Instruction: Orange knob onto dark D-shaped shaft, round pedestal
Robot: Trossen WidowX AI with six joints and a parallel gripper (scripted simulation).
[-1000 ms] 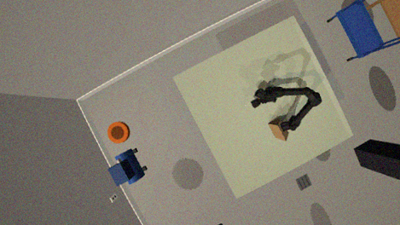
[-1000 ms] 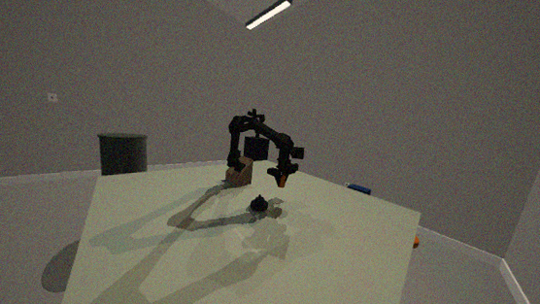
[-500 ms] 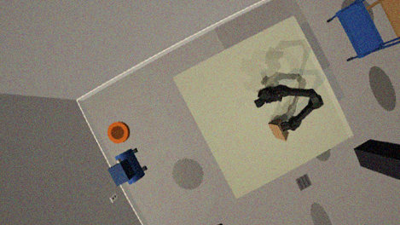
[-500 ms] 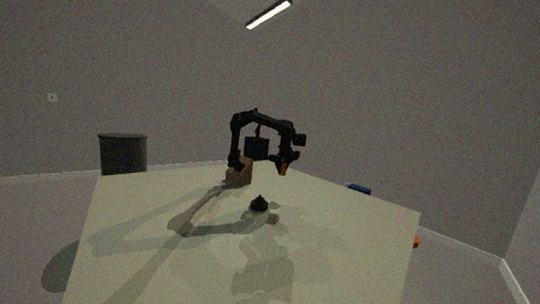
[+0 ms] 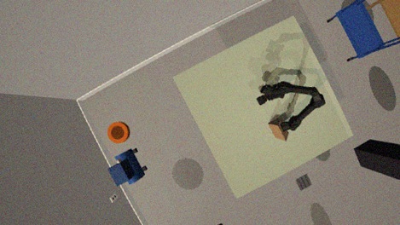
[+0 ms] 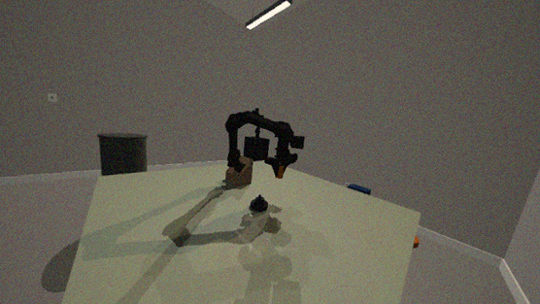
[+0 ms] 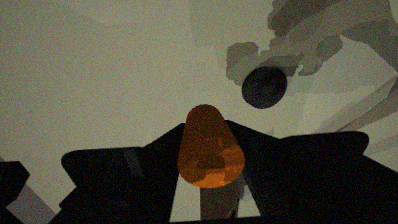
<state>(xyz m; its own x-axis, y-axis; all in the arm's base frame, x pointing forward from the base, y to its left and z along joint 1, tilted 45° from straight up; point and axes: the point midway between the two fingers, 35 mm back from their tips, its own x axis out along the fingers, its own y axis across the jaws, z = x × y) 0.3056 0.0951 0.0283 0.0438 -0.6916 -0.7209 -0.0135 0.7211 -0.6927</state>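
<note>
The orange knob (image 6: 280, 173) (image 7: 210, 155) is held between the fingers of my gripper (image 6: 279, 169) (image 7: 204, 125), which is shut on it. Knob and gripper hang well above the table top. The round pedestal (image 6: 258, 207) (image 7: 264, 88) is dark and stands on the table, apart from the knob. In the wrist view it lies ahead and to the right of the knob. Its shaft (image 6: 260, 197) sticks up in the exterior view; in the wrist view I cannot make it out against the dark disc. The shaft's flat side does not show. In the top view I cannot make out knob or pedestal.
The pale green table (image 5: 218, 110) (image 6: 358, 257) (image 7: 100, 85) carries a brown block (image 5: 278, 131) (image 6: 240, 175) at the arm's base. Shadows of the arm fall across the table and around the pedestal. Blue chairs (image 5: 359, 28) and an orange ring-shaped thing (image 5: 110, 131) are beyond the table.
</note>
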